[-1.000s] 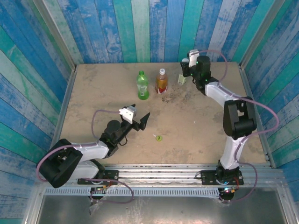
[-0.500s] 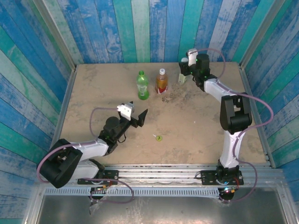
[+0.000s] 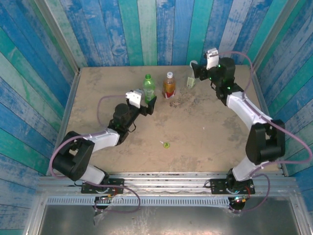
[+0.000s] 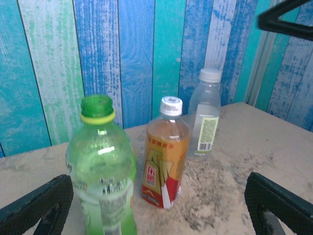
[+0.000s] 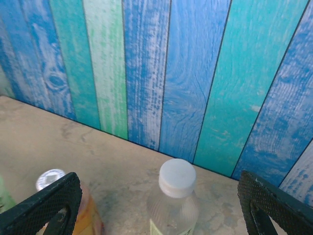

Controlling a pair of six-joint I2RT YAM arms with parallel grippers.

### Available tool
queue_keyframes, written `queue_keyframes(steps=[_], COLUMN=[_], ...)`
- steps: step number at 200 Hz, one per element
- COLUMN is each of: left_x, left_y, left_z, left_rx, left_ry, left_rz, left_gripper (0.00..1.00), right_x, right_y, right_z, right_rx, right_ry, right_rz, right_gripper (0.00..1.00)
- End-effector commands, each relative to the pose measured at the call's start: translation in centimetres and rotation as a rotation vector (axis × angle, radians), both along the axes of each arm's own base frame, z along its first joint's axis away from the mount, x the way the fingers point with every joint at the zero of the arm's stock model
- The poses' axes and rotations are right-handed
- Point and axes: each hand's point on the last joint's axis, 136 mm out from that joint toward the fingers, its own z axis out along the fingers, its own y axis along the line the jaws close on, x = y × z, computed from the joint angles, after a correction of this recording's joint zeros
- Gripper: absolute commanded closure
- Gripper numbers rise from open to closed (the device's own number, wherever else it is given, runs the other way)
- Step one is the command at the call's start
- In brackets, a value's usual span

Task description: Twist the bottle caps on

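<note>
Green bottle (image 4: 102, 166) sitting capped right ahead of your left gripper (image 3: 145, 103), jaws spread, gripping nothing. Yellow-green cap (image 3: 167, 144) lying well apart on surface (image 3: 210, 132). Right gripper (image 3: 199, 74) hanging spread near capped clear bottle (image 5: 175, 208). You're risking tipping green bottle into amber bottle (image 4: 165, 161) if closing off-centre.

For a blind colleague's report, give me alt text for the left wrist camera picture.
Three bottles stand on a sandy tabletop before a blue-green plank wall: a capped green bottle nearest left, an amber bottle and a clear bottle behind, both white-capped. The open left claw's fingers frame the bottom corners.
</note>
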Motion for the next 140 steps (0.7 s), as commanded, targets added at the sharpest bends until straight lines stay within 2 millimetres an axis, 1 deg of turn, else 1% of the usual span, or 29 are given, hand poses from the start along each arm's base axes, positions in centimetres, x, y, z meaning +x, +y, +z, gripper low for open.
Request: queue_keyframes(steps=[1, 30, 63, 82, 103, 140], left_x=[2.5, 5.1, 7.5, 8.3, 9.2, 9.9], left_y=[0.2, 0.2, 0.5, 0.6, 0.3, -0.2], left_z=[-1.3, -1.8, -3.0, -3.5, -4.4, -5.9], left_rx=[0.050, 0.073, 0.071, 0.066, 0.076, 0.085], left_ry=[0.039, 0.063, 0.112, 0.127, 0.153, 0.193], left_rz=[0.058, 0.114, 0.168, 0.188, 0.188, 0.170], left_gripper=[0.06, 0.06, 0.06, 0.06, 0.06, 0.06], right_x=[-2.6, -5.6, -7.6, -8.2, -8.6, -8.8], right_y=[0.8, 1.5, 2.2, 2.5, 2.8, 2.9], right_z=[0.6, 1.0, 0.7, 0.3, -0.1, -0.5], right_rx=[0.028, 0.040, 0.038, 0.034, 0.031, 0.025], right_ry=[-0.008, -0.013, 0.002, 0.012, 0.021, 0.030], right_rz=[0.056, 0.096, 0.124, 0.133, 0.143, 0.144], right_gripper=[0.14, 0.14, 0.14, 0.14, 0.14, 0.14])
